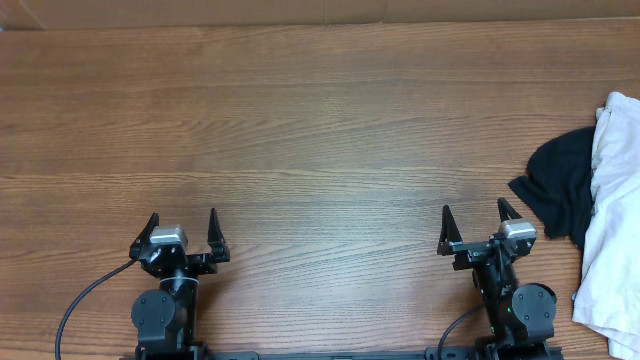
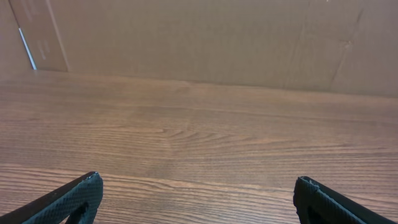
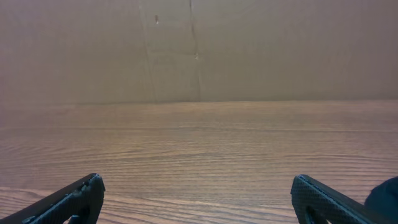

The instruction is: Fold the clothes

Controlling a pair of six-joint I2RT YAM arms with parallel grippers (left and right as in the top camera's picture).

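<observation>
The clothes (image 1: 612,230) lie bunched at the table's far right edge as a pale, nearly white garment, partly cut off by the frame. No waistband or pocket can be made out. My left gripper (image 1: 183,216) rests at the near left and is open over bare wood, far from the clothes. In the left wrist view, the left gripper (image 2: 198,180) holds nothing between its fingertips. My right gripper (image 1: 474,207) stands open at the near right, a short way left of the heap. The right gripper (image 3: 196,179) is empty in its own wrist view too.
A black garment (image 1: 558,192) lies crumpled against the pale garment's left side, nearest my right gripper, and a dark corner of the black garment (image 3: 387,194) shows at the right wrist view's lower right. A cardboard wall (image 2: 205,37) stands along the back of the wooden table (image 1: 300,120).
</observation>
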